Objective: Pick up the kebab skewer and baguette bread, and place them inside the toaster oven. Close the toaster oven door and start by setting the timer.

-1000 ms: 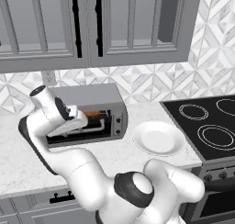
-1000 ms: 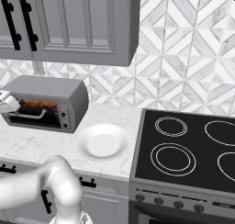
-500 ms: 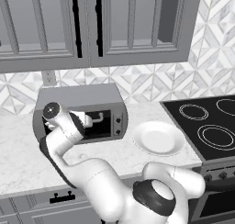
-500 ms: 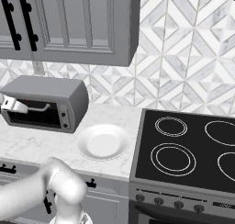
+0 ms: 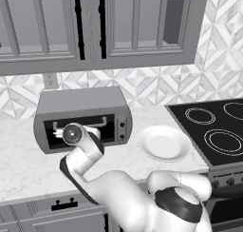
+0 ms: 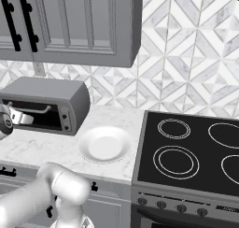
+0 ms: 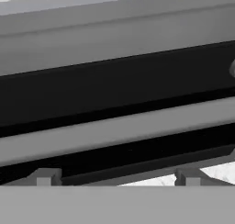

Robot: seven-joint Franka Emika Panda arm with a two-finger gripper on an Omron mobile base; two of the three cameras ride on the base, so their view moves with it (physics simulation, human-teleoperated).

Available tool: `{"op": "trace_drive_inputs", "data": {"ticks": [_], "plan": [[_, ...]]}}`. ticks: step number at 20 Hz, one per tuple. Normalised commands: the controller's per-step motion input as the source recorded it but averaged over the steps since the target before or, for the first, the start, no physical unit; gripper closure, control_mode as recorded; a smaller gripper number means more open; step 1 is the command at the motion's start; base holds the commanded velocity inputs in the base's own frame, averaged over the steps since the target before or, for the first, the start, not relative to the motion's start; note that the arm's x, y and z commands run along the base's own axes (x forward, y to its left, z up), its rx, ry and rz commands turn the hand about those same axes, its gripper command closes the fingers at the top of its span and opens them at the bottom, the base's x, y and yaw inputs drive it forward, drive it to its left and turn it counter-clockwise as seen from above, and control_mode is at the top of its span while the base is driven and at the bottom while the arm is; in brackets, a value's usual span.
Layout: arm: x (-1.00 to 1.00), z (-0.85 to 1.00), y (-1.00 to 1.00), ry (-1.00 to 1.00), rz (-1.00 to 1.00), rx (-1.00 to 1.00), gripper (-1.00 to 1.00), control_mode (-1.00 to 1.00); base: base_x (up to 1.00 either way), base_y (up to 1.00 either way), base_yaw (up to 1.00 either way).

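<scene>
Seen from the left base view, the boxy grey toaster oven [image 5: 83, 118] sits on the marble counter [image 5: 28, 164] left of a white plate [image 5: 163, 143], its dark-glass toaster oven door [image 5: 80, 130] raised, grey bar handle across it. From the right base view, the oven stands far left, control panel at its right. Up close in the hand view, the handle [image 7: 114, 129] crosses the dark glass; gripper fingers show at the bottom edge, standing apart.

Glossy white, rounded arm [image 5: 118, 193] segments, thick and tubular. Dark grey bands at the joints. Round dark cap with a pale centre on the joint [image 5: 72, 133] before the toaster oven [image 5: 80, 105]. Smooth shells, free of cables or markings.
</scene>
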Motion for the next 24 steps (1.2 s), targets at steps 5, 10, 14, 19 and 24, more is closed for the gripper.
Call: {"op": "trace_drive_inputs", "data": {"ticks": [5,10,14,19,24], "plan": [[-0.78,0.31,-0.11,-0.09,0.01,0.07,-1.00,-1.00,0.00,0.00,0.00],[-0.95,0.34,0.00,-0.06,0.00,0.06,-1.00,-1.00,0.00,0.00,0.00],[-0.54,0.19,-0.27,-0.04,0.00,0.04,-1.00,-1.00,0.00,0.00,0.00],[-0.22,0.29,-0.43,-0.11,0.00,0.00,-1.00,-1.00,0.00,0.00,0.00],[-0.08,0.40,-0.35,-0.02,0.01,0.00,-1.00,-1.00,0.00,0.00,0.00]]}}
